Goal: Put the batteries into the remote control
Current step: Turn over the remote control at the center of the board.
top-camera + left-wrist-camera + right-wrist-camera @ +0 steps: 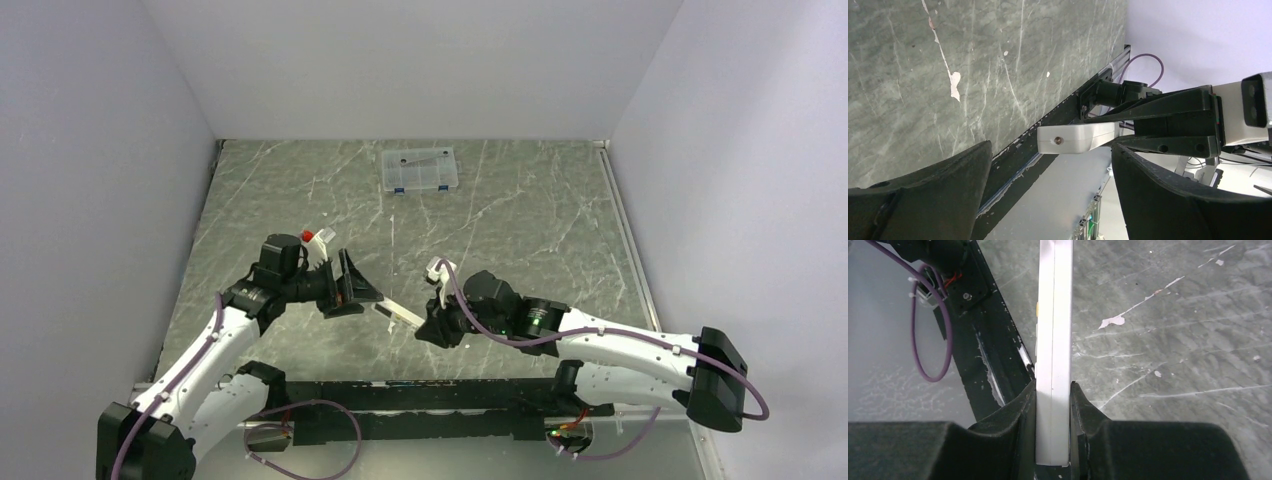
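Left gripper (360, 298): left of centre in the top view, above the table (560, 230). Its jaws are spread wide and hold nothing, and it points right, towards the remote's free end.
Left fingers (948, 185): in the left wrist view, dark wedges in the lower left and lower right corners. The remote's end sits in the gap between them, apart from both.
Remote (396, 314): a white bar just below centre in the top view, held off the table and slanting down to the right into the right gripper. In the right wrist view it runs edge-on from the top edge down the middle of the frame.
Box (420, 170): clear with blue latches, upper middle of the top view, flat on the table and well apart from both grippers. Its contents are too small to tell.
Right gripper (428, 326): at the remote's right end, clamped on it. In the right wrist view both pads (1025, 407) press the bar's opposite sides.
Right arm (620, 345): white, running off to the lower right.
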Controlling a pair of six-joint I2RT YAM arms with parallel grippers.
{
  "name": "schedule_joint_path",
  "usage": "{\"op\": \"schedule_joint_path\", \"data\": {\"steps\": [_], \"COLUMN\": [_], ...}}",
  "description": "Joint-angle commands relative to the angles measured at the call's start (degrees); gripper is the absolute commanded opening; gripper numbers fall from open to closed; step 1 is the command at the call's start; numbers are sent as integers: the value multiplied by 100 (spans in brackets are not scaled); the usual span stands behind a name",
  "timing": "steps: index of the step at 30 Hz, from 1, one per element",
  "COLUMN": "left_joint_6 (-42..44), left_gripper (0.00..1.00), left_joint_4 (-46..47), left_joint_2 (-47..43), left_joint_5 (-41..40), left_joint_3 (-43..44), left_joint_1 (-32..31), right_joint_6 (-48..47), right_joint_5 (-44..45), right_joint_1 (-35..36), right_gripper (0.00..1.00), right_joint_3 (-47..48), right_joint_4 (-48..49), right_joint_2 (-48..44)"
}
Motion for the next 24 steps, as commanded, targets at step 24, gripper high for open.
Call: {"op": "schedule_joint_path", "data": {"steps": [24], "left_joint_6": [-802], "left_gripper": [58], "left_joint_4": [1354], "left_joint_2": [404], "left_joint_5": [1253], "left_joint_3": [-173], "left_joint_1": [-11], "right_joint_6": [729], "right_joint_5": [-492], "right_joint_1": [-266], "right_gripper": [0], "right_joint_3": [-431], "right_joint_4": [1546], "right_joint_2": [-7]}}
